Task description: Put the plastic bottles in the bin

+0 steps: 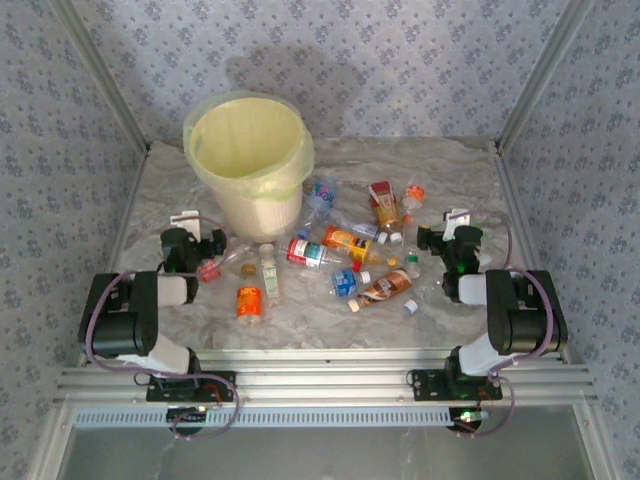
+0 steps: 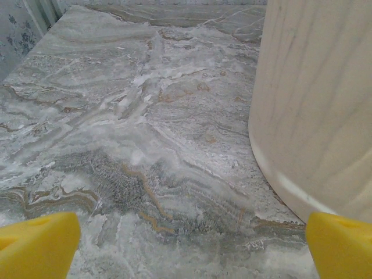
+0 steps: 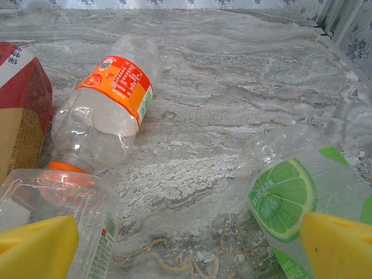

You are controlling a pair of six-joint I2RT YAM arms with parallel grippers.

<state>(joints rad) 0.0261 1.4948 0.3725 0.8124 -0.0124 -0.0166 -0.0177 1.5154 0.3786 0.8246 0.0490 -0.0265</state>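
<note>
Bottles (image 1: 345,241) lie nearer right end effector (image 3: 189,247): orange-label bottle (image 3: 115,96) ahead-left, long axis roughly along approach, cap nearest. Left end effector (image 2: 190,244) beside bin (image 2: 317,104). Both wide, empty.

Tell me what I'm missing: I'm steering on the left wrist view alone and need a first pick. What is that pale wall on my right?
Observer: That's the bin, lined with a yellow bag folded over its rim.
Operator: Where are the bottles?
Observer: The bottles lie scattered on the table, right of the bin.
Operator: Any near my side?
Observer: Yes, an orange-label bottle lies just right of the left arm.
</note>
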